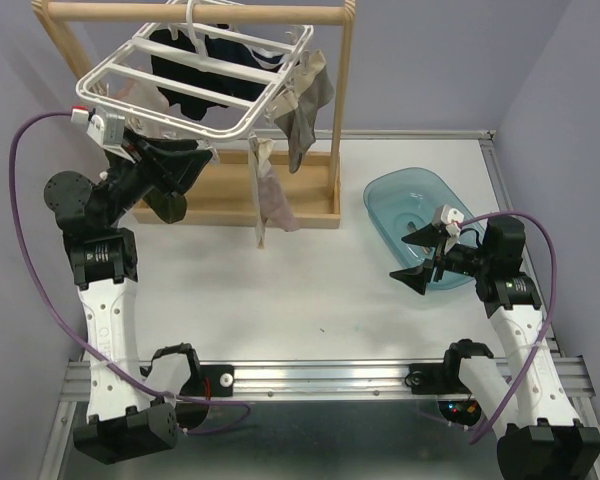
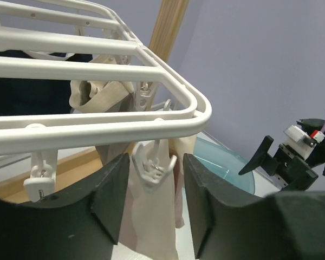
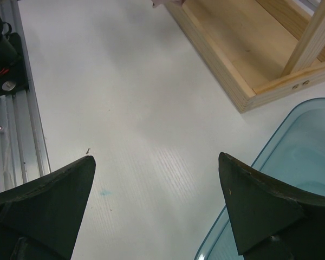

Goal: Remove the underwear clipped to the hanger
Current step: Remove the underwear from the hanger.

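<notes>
My left gripper (image 2: 155, 162), jaws part-spread and empty, straddled the clip (image 2: 149, 169) dangling from the hanger (image 2: 97, 130) rim, pale underwear (image 2: 151, 227) hanging beyond it.

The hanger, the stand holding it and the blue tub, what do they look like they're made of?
The hanger looks like glossy white moulded plastic: smooth rounded bars with highlights. The stand appears to be pale unfinished wood, with grain and screw heads showing. The tub seems to be translucent teal plastic; its wall lets light through.

Hanger (image 2: 97, 129) glossy wht plastic, stand (image 1: 280, 14) matt wood, underwear (image 2: 151, 227) soft cloth, tub (image 1: 400, 200) translucent plastic.
</notes>
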`<state>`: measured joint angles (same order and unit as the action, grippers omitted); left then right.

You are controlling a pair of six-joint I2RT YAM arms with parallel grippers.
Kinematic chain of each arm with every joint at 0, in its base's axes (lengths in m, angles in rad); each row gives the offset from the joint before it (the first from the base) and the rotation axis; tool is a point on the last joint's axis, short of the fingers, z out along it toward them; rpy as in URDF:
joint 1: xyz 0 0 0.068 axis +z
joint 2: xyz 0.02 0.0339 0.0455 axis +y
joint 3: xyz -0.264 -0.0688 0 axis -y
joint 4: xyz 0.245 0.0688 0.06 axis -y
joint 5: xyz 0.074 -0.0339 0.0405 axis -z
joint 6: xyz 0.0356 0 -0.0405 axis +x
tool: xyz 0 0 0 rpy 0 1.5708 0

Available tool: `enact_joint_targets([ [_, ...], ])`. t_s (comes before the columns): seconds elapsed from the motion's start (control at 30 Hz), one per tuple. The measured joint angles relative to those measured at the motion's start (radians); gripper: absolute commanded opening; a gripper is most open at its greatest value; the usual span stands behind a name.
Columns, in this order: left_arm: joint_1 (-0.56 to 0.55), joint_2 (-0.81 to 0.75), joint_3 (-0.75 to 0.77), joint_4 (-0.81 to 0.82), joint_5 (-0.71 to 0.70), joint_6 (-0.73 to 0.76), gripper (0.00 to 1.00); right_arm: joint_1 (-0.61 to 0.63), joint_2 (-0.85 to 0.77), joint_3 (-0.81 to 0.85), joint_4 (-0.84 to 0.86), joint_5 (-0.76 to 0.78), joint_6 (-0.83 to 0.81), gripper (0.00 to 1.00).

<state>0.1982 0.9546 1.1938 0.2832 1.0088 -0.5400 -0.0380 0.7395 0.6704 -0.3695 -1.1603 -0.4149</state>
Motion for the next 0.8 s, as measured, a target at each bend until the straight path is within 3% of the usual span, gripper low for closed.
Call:
enact_joint_targets([
  [0.33, 0.000, -0.166, -0.003, -0.166, -0.150, 0.139, 0.75, 0.000, 0.000, 0.000, -0.017, -0.012, -0.023, 1.00],
  [0.37, 0.000, -0.187, -0.008, -0.176, -0.163, 0.150, 0.80, 0.000, -0.001, 0.000, -0.019, -0.018, -0.031, 1.00],
  [0.57, 0.000, -0.313, -0.089, -0.222, -0.213, 0.185, 0.86, 0.000, 0.019, 0.014, -0.034, -0.093, -0.118, 1.00],
  [0.8, -0.003, -0.436, -0.237, -0.244, -0.245, 0.199, 0.88, 0.034, 0.280, 0.328, -0.058, -0.176, -0.138, 1.00],
])
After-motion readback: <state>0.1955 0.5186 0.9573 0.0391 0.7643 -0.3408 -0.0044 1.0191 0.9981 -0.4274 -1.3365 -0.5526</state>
